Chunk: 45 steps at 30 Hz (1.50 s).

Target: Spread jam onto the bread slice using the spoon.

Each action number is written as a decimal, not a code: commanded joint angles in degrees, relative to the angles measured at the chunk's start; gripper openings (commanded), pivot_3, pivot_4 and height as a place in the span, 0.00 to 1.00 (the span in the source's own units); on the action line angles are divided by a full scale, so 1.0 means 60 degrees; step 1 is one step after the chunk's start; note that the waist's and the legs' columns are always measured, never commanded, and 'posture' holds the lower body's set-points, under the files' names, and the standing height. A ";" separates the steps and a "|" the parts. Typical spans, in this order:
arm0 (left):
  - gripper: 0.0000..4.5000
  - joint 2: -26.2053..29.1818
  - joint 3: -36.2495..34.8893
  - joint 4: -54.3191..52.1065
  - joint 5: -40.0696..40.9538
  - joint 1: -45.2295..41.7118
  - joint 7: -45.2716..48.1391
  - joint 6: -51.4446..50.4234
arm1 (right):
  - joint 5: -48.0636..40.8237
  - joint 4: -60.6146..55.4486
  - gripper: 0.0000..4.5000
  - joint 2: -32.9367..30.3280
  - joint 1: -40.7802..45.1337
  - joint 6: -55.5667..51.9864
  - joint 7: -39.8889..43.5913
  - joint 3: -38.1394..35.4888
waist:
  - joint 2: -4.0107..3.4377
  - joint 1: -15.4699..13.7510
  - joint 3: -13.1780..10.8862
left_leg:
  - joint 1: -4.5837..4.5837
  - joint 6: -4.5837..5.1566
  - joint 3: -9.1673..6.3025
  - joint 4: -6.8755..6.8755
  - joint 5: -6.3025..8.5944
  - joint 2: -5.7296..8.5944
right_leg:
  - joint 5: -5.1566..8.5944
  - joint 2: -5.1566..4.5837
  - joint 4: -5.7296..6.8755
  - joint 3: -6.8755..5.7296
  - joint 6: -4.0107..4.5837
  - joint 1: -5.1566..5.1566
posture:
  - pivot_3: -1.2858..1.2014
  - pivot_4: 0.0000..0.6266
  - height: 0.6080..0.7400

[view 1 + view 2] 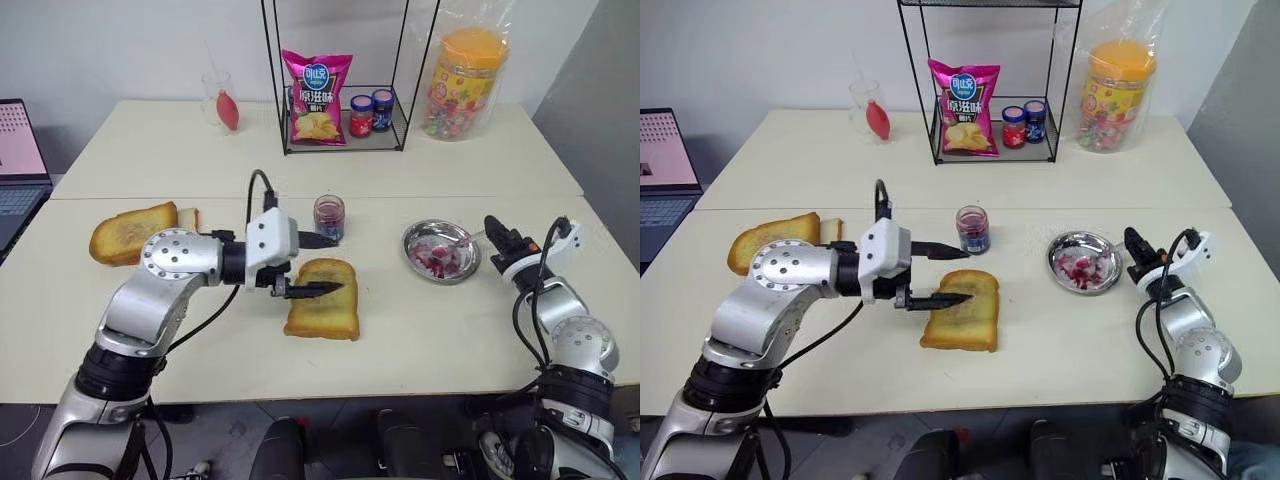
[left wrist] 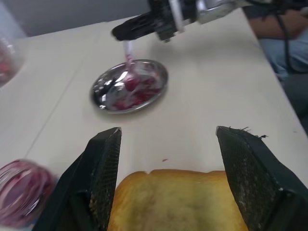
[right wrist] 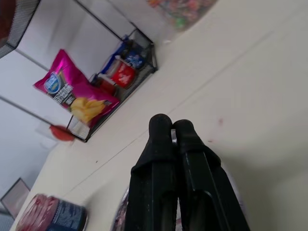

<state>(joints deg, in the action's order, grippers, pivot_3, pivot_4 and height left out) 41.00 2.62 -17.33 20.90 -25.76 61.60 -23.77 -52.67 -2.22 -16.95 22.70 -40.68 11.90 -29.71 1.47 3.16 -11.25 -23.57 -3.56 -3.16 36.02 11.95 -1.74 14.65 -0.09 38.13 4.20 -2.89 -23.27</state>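
Right gripper point(image 1: 497, 233) sits just right of the round steel dish point(image 1: 441, 251), jaws pressed together on the spoon point(image 2: 129, 60), which the left wrist view shows as a thin handle hanging from the closed tips with its bowl down among red jam smears in the dish. Left gripper point(image 1: 318, 265) has its jaws spread wide, nothing between them, one finger over the bread slice point(image 1: 323, 312), the other toward the jam point(image 1: 329, 216) jar just beyond. Bread lies mid-worktop point(image 1: 430, 330), near edge side; jar just far of it, dish well to the right. Risks, my guess: slim shiny handle in a tip pinch may twist or slip, jam may drip on the worktop crossing to the bread, and the left arm over the slice blocks the route. Bread is thick, squarish, golden, porous; jar clear glass, dark purple-red fill; dish glossy, shallow.
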 commanded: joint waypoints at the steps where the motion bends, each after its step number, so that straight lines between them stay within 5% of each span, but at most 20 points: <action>1: 0.73 0.0379 -0.1122 -0.0414 -0.0038 0.0731 -0.0630 0.0113 | -0.0717 -0.1944 0.00 -0.0605 0.0592 -0.0611 0.0021 0.0484 | -0.0006 0.0030 -0.0003 | 0.0000 0.0000 0.0000 -0.0002 0.0000 0.0000 | 0.0000 0.0000 -0.0001 0.0001 0.0001 0.0000 | 0.52 0.24 1.00; 7: 0.73 -0.0004 -0.2414 -0.0348 0.0240 0.1557 -0.1982 -0.0203 | 0.0187 -0.1954 0.00 -0.0830 0.2564 -0.0580 0.0332 0.2280 | -0.0006 0.0036 -0.0003 | 0.0003 0.0000 -0.0003 0.0002 0.0000 -0.0007 | 0.0000 0.0005 0.0006 -0.0005 0.0004 -0.0006 | 0.52 0.24 1.00; 11: 0.73 -0.0415 -0.3015 -0.0462 0.0715 0.2049 -0.2659 -0.0656 | 0.1975 -0.0487 0.00 -0.0124 0.4578 0.0403 0.0812 0.4168 | -0.0008 0.0071 -0.0004 | -0.0005 0.0000 0.0005 0.0001 0.0000 -0.0008 | 0.0000 0.0005 0.0002 -0.0001 0.0005 -0.0015 | 0.52 0.24 1.00; 18: 0.73 -0.0355 -0.3119 -0.0639 0.1017 0.2460 -0.2805 -0.0783 | 0.4203 0.2013 0.00 0.0508 0.5644 0.2552 0.2196 0.5684 | 0.0004 -0.0144 0.0001 | -0.0052 -0.0002 -0.0018 0.0000 0.0001 0.0008 | -0.0027 -0.0016 -0.0015 -0.0027 0.0050 -0.0036 | 0.52 0.24 1.00; 30: 0.73 -0.0372 -0.2839 -0.0797 0.1003 0.2547 -0.2990 -0.0648 | 0.6161 0.4540 0.00 0.1194 0.5774 0.4965 0.3240 0.6149 | 0.0004 -0.0093 0.0001 | -0.0045 -0.0003 -0.0014 0.0001 0.0000 0.0002 | -0.0033 -0.0010 0.0000 -0.0024 0.0046 -0.0043 | 0.52 0.24 1.00; 45: 0.73 -0.0368 -0.2373 -0.0615 0.0957 0.2376 -0.2937 -0.0567 | 0.7115 0.5813 0.00 0.1961 0.5563 0.5367 0.3325 0.6236 | 0.0004 -0.0053 0.0001 | -0.0044 -0.0003 -0.0014 0.0001 0.0000 0.0002 | -0.0033 -0.0009 0.0002 -0.0024 0.0047 -0.0042 | 0.52 0.24 1.00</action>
<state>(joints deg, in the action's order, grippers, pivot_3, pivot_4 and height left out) 38.47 -11.48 -19.89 26.62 -10.63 44.18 -28.28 -10.23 33.40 -5.62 55.51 -10.03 31.39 8.09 1.49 2.84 -11.24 -23.83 -3.58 -3.25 36.03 11.94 -1.74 14.45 -0.15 38.15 4.06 -2.61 -23.53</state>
